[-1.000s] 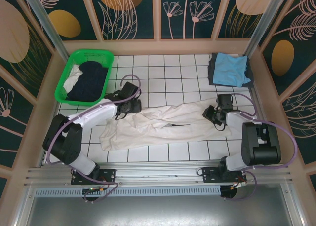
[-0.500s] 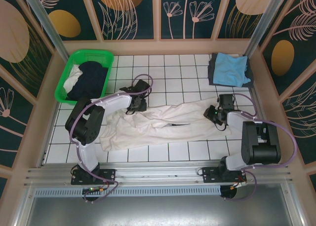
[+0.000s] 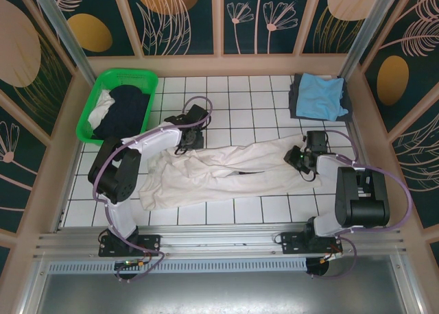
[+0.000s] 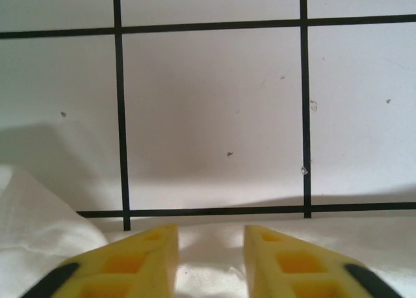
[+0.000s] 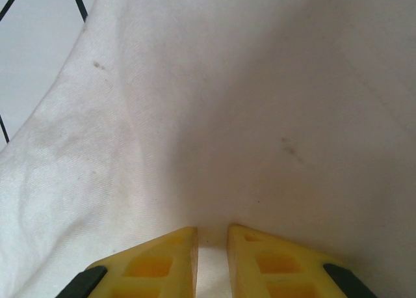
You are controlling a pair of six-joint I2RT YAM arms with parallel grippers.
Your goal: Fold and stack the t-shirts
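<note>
White pair of trousers (image 3: 226, 173), one, mid-frame: my right claw (image 3: 298, 159) is pinched on it; left claw (image 3: 184, 147) barely parted, hold unclear. Two folded shirts (image 3: 321, 97) upper right.

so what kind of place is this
Probably a robot test cell rather than a home: a white grid-tiled tabletop boxed in by leaf-patterned wall panels, with a metal mounting rail along its near edge.

free: tiles (image 4: 208, 116) past left hand (image 4: 209, 230) | blocks: basket (image 3: 123, 73), shirt stack (image 3: 321, 98)
</note>
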